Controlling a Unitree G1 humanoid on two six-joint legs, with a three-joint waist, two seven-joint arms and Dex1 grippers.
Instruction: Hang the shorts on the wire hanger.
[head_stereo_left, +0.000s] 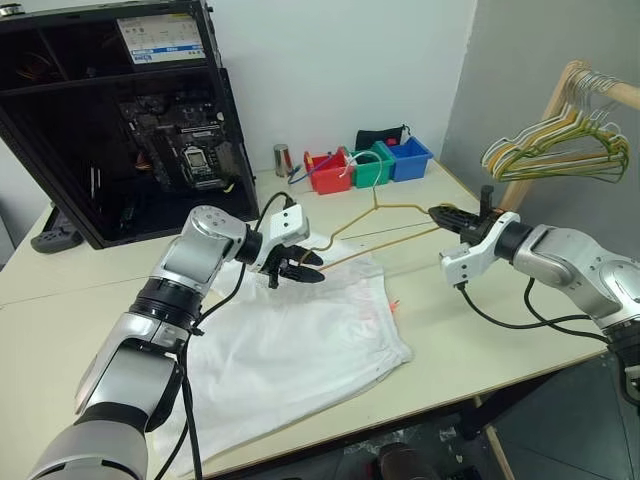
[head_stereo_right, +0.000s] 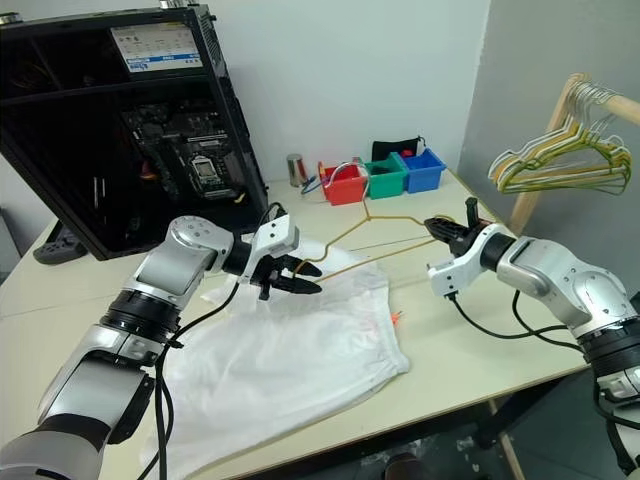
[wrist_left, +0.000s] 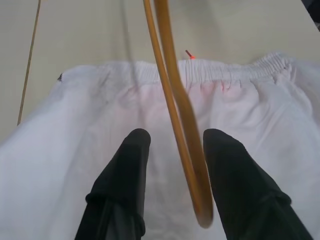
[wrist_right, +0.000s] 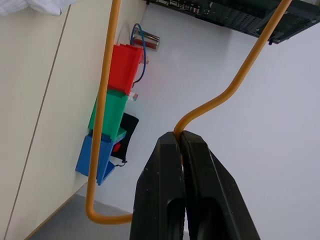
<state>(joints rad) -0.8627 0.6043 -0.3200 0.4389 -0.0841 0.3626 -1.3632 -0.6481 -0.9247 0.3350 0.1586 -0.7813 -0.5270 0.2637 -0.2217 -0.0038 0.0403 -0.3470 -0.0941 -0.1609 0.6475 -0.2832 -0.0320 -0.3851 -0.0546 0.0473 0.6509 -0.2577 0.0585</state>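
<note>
Pale beige worktop (head_stereo_left: 470, 300), seams running across, set against a white wall with a grey wall at right. Shorts (head_stereo_left: 300, 345) spread flat on worktop near front edge, elastic waistband toward the right, small orange tie (head_stereo_left: 396, 303) at waistband. Hanger (head_stereo_left: 385, 235) raised off the worktop above far edge of shorts, spanning between both arms. Right gripper (head_stereo_left: 445, 215) to the right of shorts, jaws together, clamped on hanger wire at a bend. Left gripper (head_stereo_left: 305, 265) over upper part of shorts, angled downward; jaws apart, rounded end of hanger lying between black fingers (wrist_left: 125, 175); contact with wire not determinable. Open black computer case (head_stereo_left: 120, 120) at left rear of worktop, circuit board exposed. Red bin (head_stereo_left: 328, 172), green bin (head_stereo_left: 372, 165) and blue bin (head_stereo_left: 410, 157) in a row at rear beside wall, small metal can (head_stereo_left: 283, 160) just left of them. Wooden rack (head_stereo_left: 560, 110) at right past worktop, carrying bunch of hangers (head_stereo_left: 560, 150).
</note>
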